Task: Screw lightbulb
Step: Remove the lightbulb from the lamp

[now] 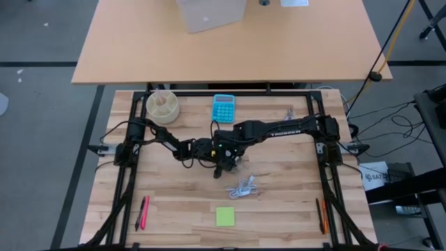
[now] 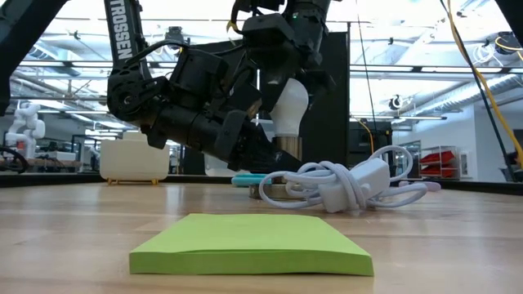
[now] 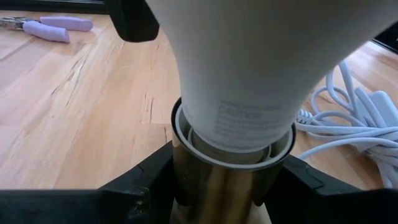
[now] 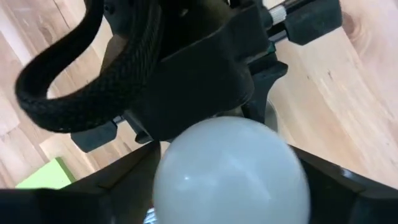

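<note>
- Now, my left claw (image 3: 230, 186) gripped the brass socket (image 3: 224, 180) on the table (image 1: 279, 202).
- My right claw (image 4: 230, 180) loosely straddled the lightbulb (image 3: 249, 74), seated in it.
- I feared cross-threading from any tilt.

Bright, even overhead light; low view was backlit by ceiling lights (image 2: 73, 49); the close lightbulb (image 4: 230, 171) was blurred.

Bright workshop around a wooden bench

A pale wood desk (image 1: 230, 42) fills the top of the overhead frame above grey floor (image 1: 42, 139); in the level view, ceiling lights (image 2: 57, 41) glow upper left and shelving (image 2: 445, 162) stands at right.
</note>
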